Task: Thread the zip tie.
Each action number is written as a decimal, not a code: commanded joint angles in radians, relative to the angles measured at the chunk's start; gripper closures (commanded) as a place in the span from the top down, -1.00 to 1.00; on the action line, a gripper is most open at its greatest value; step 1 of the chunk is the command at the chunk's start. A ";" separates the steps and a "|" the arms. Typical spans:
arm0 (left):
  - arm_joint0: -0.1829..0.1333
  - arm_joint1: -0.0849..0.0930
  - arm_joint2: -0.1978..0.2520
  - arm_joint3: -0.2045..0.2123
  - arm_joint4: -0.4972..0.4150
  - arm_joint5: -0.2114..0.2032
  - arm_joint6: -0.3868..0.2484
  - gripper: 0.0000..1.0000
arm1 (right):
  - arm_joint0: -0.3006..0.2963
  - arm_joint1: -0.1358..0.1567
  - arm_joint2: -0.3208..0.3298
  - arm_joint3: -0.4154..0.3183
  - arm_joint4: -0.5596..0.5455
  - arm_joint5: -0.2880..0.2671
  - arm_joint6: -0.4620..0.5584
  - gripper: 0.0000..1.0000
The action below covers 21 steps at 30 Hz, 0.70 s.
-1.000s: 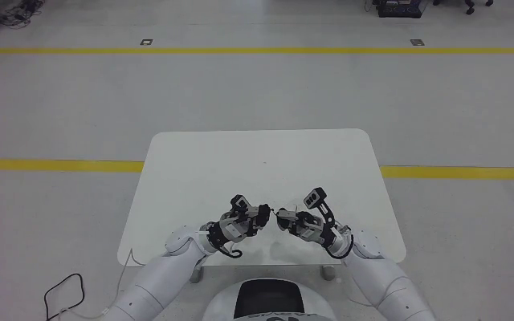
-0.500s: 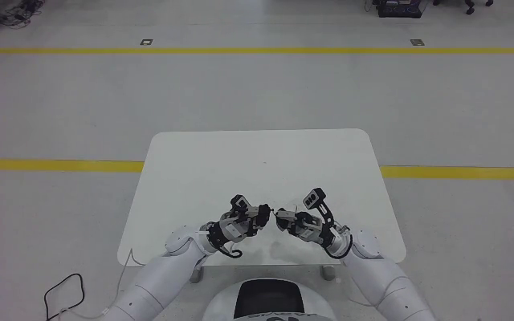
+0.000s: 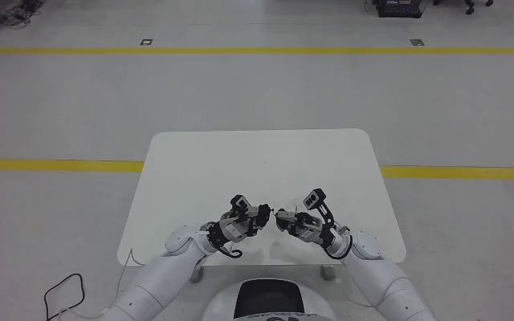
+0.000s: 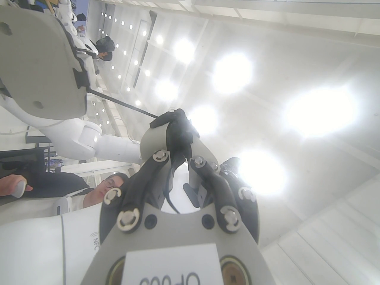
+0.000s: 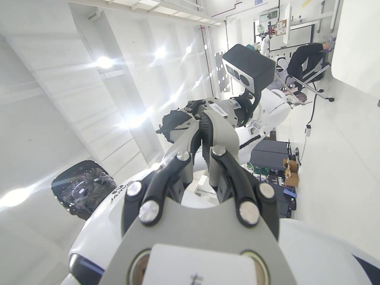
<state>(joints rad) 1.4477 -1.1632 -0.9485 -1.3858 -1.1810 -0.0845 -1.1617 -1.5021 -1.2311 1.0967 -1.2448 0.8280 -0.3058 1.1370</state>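
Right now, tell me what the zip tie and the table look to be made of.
The zip tie: probably nylon-type plastic, matt black; a thin strap running straight, without sag, out from the left end effector. The table: smooth, matt white top, perhaps laminate or painted board; even, seamless face with rounded corners. Its core cannot be told.

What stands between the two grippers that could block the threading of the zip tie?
Nothing visible does. The left gripper and the right gripper face each other closely above the table, each shut on the zip tie. Only the tie's own thin black strap spans the gap between them.
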 commanded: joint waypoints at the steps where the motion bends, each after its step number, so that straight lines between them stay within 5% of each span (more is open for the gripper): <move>1: 0.000 0.000 0.000 0.000 0.000 0.000 0.000 -1.00 | -0.001 0.000 0.000 0.000 0.000 -0.001 -0.001 -1.00; 6: 0.000 0.000 0.000 0.000 0.000 0.000 0.000 -1.00 | -0.004 0.001 0.004 0.001 0.001 -0.004 0.000 -1.00; 7: 0.000 0.000 0.000 0.000 0.000 0.000 0.000 -1.00 | -0.005 0.002 0.006 0.002 0.000 -0.006 -0.002 -0.68; 8: 0.000 0.000 0.000 0.000 0.000 0.000 0.000 -1.00 | -0.006 0.002 0.008 0.003 0.000 -0.008 -0.004 0.32; 9: 0.000 0.000 0.000 0.000 0.000 0.000 0.000 -1.00 | -0.008 0.003 0.012 0.003 0.004 -0.010 -0.007 1.00; 21: 0.000 0.000 0.000 0.000 0.000 0.000 0.000 -1.00 | -0.017 0.007 0.031 0.000 0.005 -0.019 -0.016 1.00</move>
<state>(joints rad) 1.4477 -1.1632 -0.9485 -1.3858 -1.1810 -0.0845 -1.1617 -1.5192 -1.2239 1.1278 -1.2445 0.8332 -0.3245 1.1209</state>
